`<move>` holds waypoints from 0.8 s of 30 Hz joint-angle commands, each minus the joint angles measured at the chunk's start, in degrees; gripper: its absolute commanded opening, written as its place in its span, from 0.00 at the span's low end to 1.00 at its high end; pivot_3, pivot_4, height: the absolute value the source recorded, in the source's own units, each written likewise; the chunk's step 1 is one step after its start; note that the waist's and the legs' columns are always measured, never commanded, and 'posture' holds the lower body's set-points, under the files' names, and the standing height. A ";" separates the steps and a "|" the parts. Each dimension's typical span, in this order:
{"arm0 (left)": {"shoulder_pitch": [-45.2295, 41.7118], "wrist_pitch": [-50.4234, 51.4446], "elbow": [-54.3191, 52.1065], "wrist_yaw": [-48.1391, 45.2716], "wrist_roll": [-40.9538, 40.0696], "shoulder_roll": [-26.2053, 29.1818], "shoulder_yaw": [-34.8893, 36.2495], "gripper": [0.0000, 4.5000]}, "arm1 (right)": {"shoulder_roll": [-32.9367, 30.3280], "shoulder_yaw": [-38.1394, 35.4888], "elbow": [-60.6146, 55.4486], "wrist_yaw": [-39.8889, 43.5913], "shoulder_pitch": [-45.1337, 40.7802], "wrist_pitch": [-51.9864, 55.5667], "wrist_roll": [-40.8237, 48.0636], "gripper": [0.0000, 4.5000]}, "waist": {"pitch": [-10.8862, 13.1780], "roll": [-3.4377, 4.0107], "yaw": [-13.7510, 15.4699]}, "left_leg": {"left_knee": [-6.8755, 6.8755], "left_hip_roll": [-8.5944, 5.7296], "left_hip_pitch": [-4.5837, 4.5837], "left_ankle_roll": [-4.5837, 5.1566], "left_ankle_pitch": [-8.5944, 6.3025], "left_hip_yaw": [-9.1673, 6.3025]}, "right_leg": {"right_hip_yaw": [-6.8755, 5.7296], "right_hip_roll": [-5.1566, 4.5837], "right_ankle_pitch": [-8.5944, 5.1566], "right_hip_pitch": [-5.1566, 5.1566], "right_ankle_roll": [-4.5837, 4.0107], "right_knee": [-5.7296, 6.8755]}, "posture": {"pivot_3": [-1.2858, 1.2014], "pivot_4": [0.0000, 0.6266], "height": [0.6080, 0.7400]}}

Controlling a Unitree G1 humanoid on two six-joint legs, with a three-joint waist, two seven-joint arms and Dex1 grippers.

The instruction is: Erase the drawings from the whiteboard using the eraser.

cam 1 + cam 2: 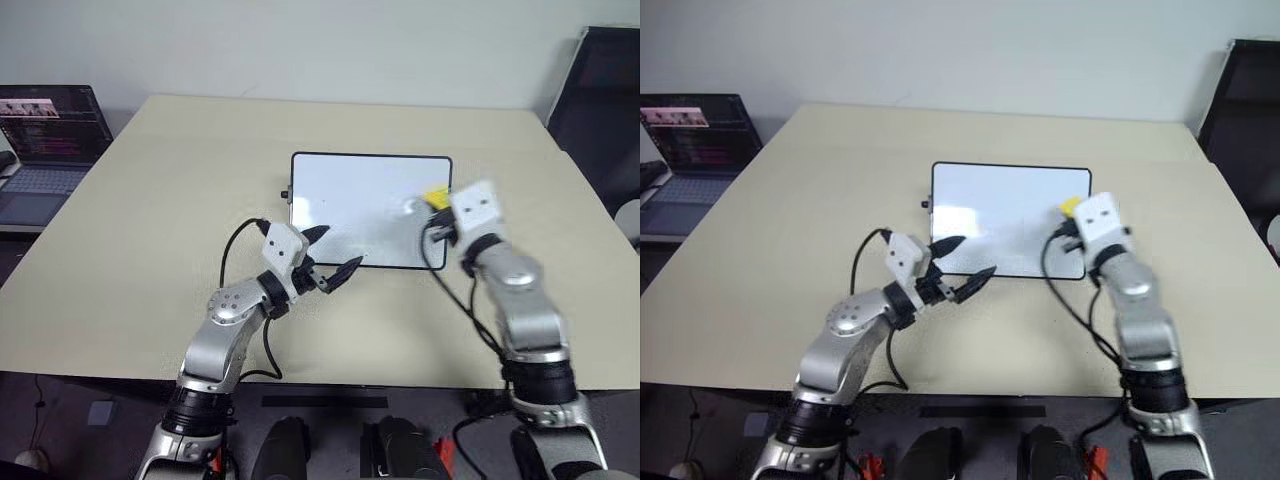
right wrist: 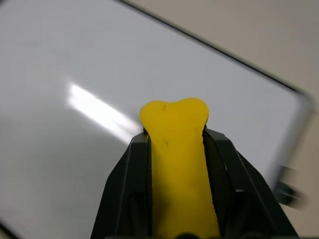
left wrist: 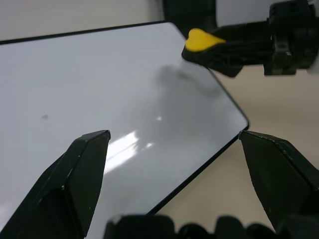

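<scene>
Whiteboard [image 1: 360, 205] sits mid-table on the beige table [image 1: 150, 200], and from the head view the right gripper [image 1: 437, 205] is over its right edge with the yellow eraser [image 1: 436, 196] pinched in it. The left gripper [image 1: 335, 255] has its fingers spread apart with nothing between them, moving at the board's near edge, maybe to steady it, can't say it's touching. A laptop [image 1: 50, 140] is off to the far left, not involved. Left wrist view: board surface looks mostly wiped, with a grey shadow [image 3: 172, 74] near the eraser [image 3: 199, 40] and a tiny speck [image 3: 45, 117] further in. Right wrist view: jaws clamped tight on the eraser [image 2: 177, 149], which is squeezed narrow above glossy white board. Looks like the erasing is done to me, eraser lifted. Next move probably needs the eraser carried off the board and set down, without sliding the board.
</scene>
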 commanded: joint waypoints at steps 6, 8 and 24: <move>-7.69 -6.41 8.60 -12.83 -1.49 -1.15 -5.70 1.00 | -3.15 -7.51 -13.84 -0.79 5.38 20.05 0.71 0.24 | 0.01 0.03 -0.43 | -0.01 0.00 0.07 0.00 0.00 0.11 | 0.12 0.10 -0.03 0.00 -0.01 0.00 | 0.52 0.24 1.00; -9.15 -9.10 11.66 -14.76 -0.39 -2.19 -7.07 1.00 | -2.17 -9.77 -13.92 -1.20 6.06 24.28 1.80 0.24 | 0.01 0.03 -0.27 | -0.01 0.01 0.06 0.00 0.00 0.08 | 0.11 0.09 -0.04 0.00 -0.01 0.00 | 0.52 0.24 1.00; -14.64 -16.61 24.91 -19.23 2.03 -8.52 -9.33 1.00 | -2.35 -16.77 -1.94 -1.74 3.67 26.65 10.60 0.24 | 0.02 0.05 -0.32 | 0.01 -0.05 0.04 0.02 0.00 0.09 | 0.14 0.16 -0.04 0.01 0.03 -0.03 | 0.52 0.24 1.00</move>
